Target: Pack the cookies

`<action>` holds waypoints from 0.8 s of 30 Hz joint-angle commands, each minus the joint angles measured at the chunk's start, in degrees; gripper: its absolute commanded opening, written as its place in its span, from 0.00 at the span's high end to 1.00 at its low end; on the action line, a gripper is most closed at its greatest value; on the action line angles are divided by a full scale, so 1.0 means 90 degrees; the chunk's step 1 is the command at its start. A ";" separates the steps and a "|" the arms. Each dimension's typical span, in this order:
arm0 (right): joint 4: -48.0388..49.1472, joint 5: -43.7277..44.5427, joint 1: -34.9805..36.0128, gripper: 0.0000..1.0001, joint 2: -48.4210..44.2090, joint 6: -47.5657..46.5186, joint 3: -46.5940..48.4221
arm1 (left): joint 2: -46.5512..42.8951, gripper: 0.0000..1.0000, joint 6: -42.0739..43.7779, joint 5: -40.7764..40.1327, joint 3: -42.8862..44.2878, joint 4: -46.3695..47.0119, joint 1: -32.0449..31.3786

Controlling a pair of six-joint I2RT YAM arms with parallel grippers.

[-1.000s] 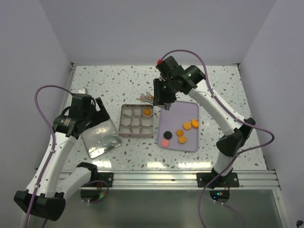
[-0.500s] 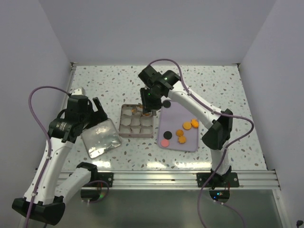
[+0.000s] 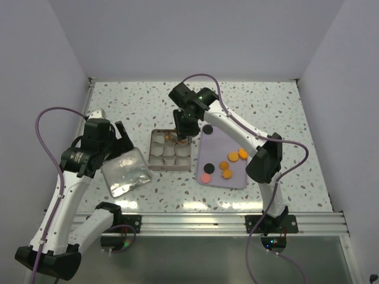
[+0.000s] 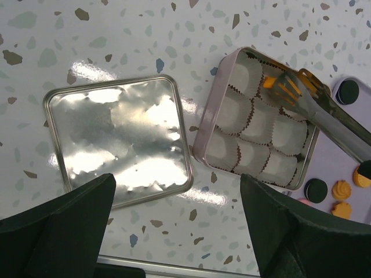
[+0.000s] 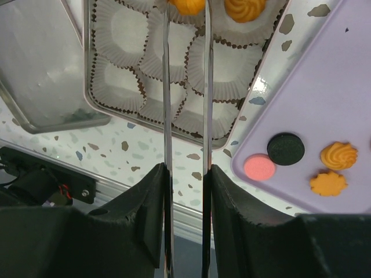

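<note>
Two claws: right claw clenched on tongs, orange cookie between their tips over far row of tin; left claw spread wide, empty, above lid

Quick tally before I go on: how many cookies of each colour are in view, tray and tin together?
Orange cookies: 6
Black cookies: 2
Pink cookies: 1
Total: 9

The glossy speckled stone-look worktop shows glare. The square silvery metal lid is mirror-bright and rippled. White fluted paper cups look matt. The lilac plastic-looking tray is smooth and dull. Long silvery metal tongs are polished, and orange round cookies are ridged.
</note>
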 commanded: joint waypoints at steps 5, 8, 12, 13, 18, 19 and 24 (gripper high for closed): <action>0.0193 0.0155 0.0016 0.64 0.0193 0.0071 0.0279 | 0.0065 0.05 0.0178 -0.0142 0.0171 0.0014 -0.0028; 0.0233 0.0087 0.0016 0.59 0.0232 0.0071 0.0298 | 0.0094 0.05 0.0187 -0.0152 0.0210 0.0004 -0.0028; 0.0223 0.0087 0.0007 0.54 0.0183 0.0071 0.0250 | 0.0123 0.05 0.0187 -0.0162 0.0201 0.0004 -0.0028; 0.0223 0.0097 0.0016 0.53 0.0154 0.0061 0.0221 | 0.0123 0.05 0.0187 -0.0152 0.0201 0.0014 -0.0028; 0.0164 0.0116 0.0016 0.51 -0.0031 0.0041 0.0162 | 0.0113 0.05 0.0148 -0.0132 0.0172 0.0034 -0.0028; 0.0126 0.0136 0.0007 0.51 -0.0071 0.0051 0.0142 | 0.0113 0.05 0.0139 -0.0123 0.0172 0.0034 -0.0028; -0.0021 0.0204 0.0007 0.51 -0.0373 0.0041 0.0240 | 0.0094 0.05 0.0139 -0.0152 0.0152 0.0034 -0.0028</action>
